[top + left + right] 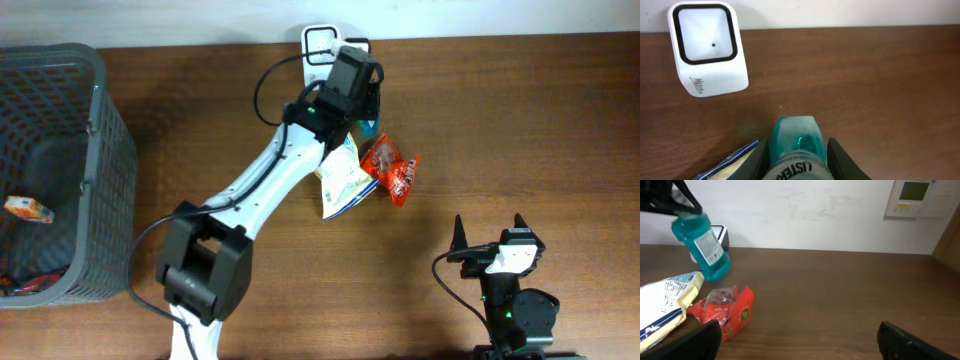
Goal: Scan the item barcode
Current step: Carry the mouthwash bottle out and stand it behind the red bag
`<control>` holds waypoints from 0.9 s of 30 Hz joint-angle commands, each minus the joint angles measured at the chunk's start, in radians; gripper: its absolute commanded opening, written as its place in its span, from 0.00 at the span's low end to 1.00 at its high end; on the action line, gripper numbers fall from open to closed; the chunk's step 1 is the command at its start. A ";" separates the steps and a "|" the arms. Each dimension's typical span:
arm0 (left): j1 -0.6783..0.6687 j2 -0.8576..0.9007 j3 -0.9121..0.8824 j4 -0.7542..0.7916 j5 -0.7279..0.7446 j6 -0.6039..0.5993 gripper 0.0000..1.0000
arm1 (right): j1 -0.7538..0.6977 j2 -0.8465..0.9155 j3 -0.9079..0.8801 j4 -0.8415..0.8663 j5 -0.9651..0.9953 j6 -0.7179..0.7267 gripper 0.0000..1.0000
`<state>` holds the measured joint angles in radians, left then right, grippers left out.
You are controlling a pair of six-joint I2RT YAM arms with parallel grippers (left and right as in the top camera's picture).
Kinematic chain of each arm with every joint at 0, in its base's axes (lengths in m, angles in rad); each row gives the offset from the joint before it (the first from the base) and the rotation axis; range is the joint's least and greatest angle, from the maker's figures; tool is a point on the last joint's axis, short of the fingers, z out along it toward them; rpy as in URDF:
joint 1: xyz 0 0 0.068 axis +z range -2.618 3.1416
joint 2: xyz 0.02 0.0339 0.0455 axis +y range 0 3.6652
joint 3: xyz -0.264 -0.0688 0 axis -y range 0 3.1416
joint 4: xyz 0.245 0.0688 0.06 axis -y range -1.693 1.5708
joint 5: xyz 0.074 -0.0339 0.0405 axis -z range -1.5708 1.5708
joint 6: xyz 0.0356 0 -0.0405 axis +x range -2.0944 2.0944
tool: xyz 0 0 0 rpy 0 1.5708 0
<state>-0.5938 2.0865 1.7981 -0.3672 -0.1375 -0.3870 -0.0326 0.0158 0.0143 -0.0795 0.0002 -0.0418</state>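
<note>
A teal mouthwash bottle (796,145) with a white label hangs tilted above the table, and my left gripper (796,167) is shut on it, a dark finger on each side. The right wrist view shows the bottle (702,245) in the air just in front of the white barcode scanner (720,235). The scanner (707,47) stands at the table's far edge, its black-framed window up and to the left of the bottle. From overhead, only a teal sliver of the bottle (372,125) shows under the left arm. My right gripper (490,235) rests open at the front right, holding nothing.
A red snack packet (392,170) and a white, yellow and blue packet (343,180) lie mid-table below the left gripper. A grey mesh basket (100,150) stands at the left edge with an orange box (28,208) inside.
</note>
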 commanded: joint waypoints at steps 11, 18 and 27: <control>-0.027 0.103 0.035 0.069 -0.043 0.026 0.50 | 0.006 -0.006 -0.009 -0.002 0.005 -0.003 0.98; -0.034 0.090 0.039 0.087 -0.043 0.026 0.65 | 0.006 -0.006 -0.009 -0.002 0.005 -0.003 0.98; -0.034 -0.140 0.045 0.043 0.052 0.026 0.75 | 0.006 -0.006 -0.009 -0.002 0.005 -0.003 0.98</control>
<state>-0.6247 2.0930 1.8126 -0.3161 -0.1581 -0.3626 -0.0326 0.0158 0.0143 -0.0792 0.0002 -0.0422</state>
